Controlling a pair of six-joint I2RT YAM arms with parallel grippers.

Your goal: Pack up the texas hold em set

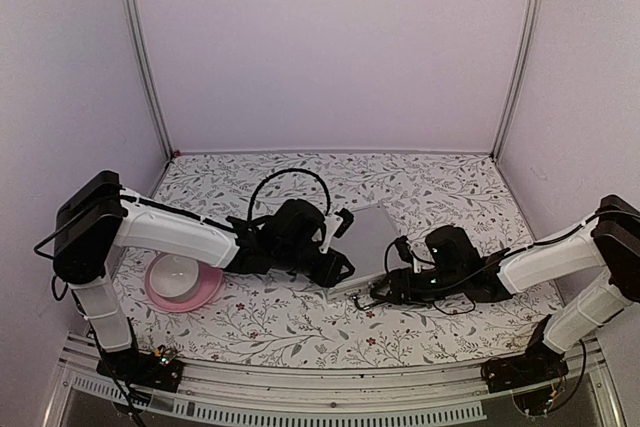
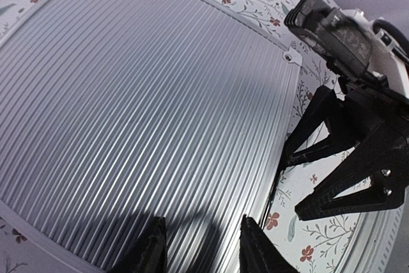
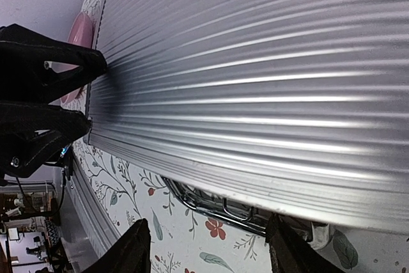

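Silver ribbed aluminium case (image 1: pixel 372 242) lies closed on the floral bench (image 1: pixel 280 322), long axis roughly 12-to-6, and your part-open right end effector (image 3: pixel 209 238) straddles its chrome metal handle (image 3: pixel 217 208) at 6 o'clock, nearer than the near-closed, empty left end effector (image 2: pixel 204 250) at 8 o'clock.

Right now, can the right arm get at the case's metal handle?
Probably yes: the right gripper is open and the handle lies just ahead of its fingertips, with nothing between them.
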